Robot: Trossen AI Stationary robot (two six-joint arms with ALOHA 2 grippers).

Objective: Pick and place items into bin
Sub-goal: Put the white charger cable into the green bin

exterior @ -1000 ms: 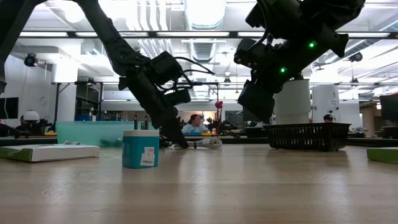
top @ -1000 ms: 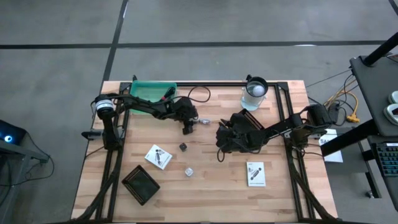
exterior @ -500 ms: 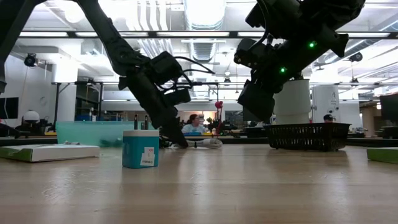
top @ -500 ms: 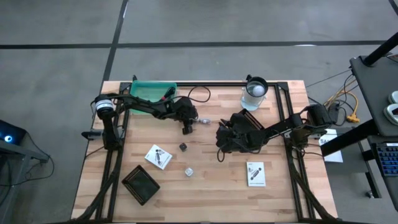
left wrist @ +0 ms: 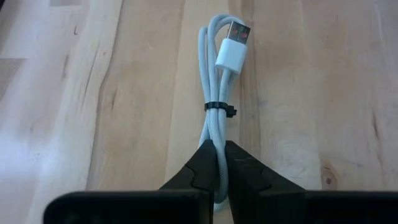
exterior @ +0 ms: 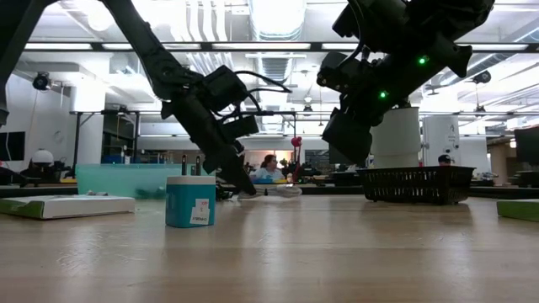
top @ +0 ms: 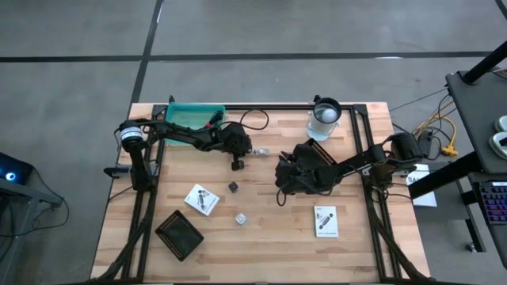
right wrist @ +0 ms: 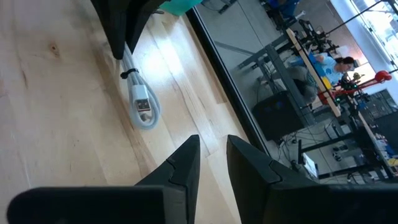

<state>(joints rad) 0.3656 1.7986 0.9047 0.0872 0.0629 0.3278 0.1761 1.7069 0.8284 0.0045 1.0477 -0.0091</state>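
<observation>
Fingers of the left gripper [left wrist: 219, 163] are pinching the white cable [left wrist: 219, 93] below its tie; light, floppy, probably dangling when raised.

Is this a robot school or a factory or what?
Probably a big shared robotics lab or workshop. Two robot arms work at a wooden table, long ceiling lights run overhead, and a person sits at benches crowded with gear behind it.

No text can be read; the printing on the white packets [top: 325, 221] is too small.
</observation>
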